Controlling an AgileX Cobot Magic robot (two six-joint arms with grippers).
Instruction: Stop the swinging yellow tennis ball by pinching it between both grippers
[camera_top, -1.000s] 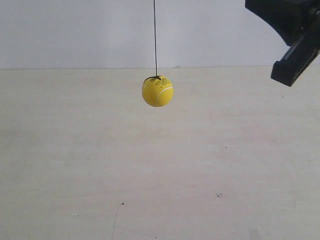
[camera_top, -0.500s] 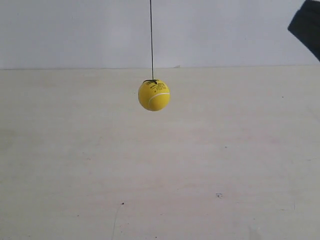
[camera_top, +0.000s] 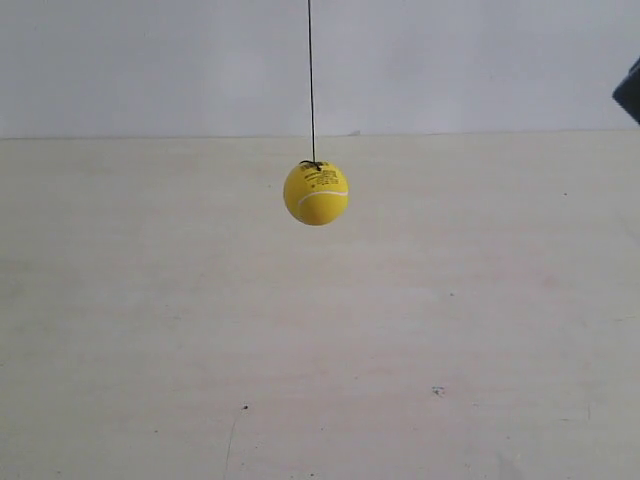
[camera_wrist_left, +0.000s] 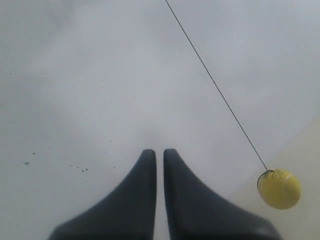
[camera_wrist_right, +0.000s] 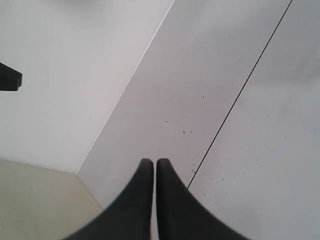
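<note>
The yellow tennis ball (camera_top: 315, 193) hangs on its thin dark string (camera_top: 311, 80) above the pale table, with no gripper touching it. Only a black sliver of the arm at the exterior view's right (camera_top: 631, 93) shows at the frame edge, far from the ball. In the left wrist view my left gripper (camera_wrist_left: 159, 153) is shut on nothing, and the ball (camera_wrist_left: 279, 188) hangs well off to one side of it on its string (camera_wrist_left: 215, 82). My right gripper (camera_wrist_right: 154, 162) is also shut and empty. The ball is out of the right wrist view.
A beige tabletop (camera_top: 320, 350) lies below the ball and a white wall (camera_top: 150, 60) stands behind it. A thin dark line (camera_wrist_right: 240, 95) crosses the right wrist view; I cannot tell if it is the string. A black part (camera_wrist_right: 10, 80) shows at that view's edge.
The arm at the exterior view's right has drawn back until almost out of frame. The ball swung slightly left, then back to the right.
</note>
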